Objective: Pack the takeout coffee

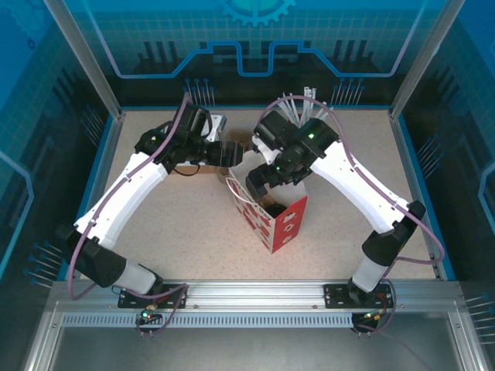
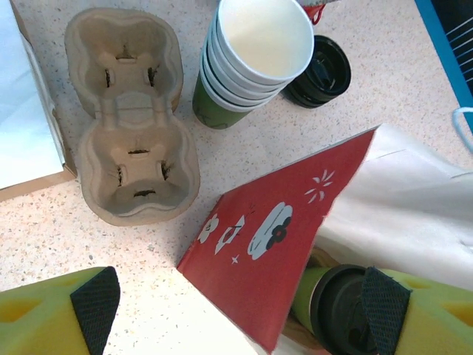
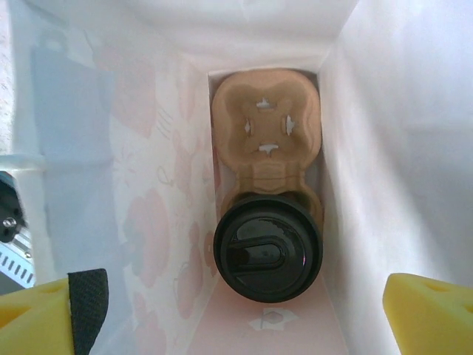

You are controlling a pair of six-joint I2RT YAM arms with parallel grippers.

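Lidded takeout coffee [image 3: 267, 255] sits in carrier [image 3: 266, 126], apparently inside bag [image 3: 148, 148].

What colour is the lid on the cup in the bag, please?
The lid is black, clearest in the right wrist view.

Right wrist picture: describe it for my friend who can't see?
A takeout coffee cup with a round black plastic lid sits in the near slot of a tan cardboard two-cup carrier, deep inside a white paper bag. The far slot is empty; the right hand is open above.
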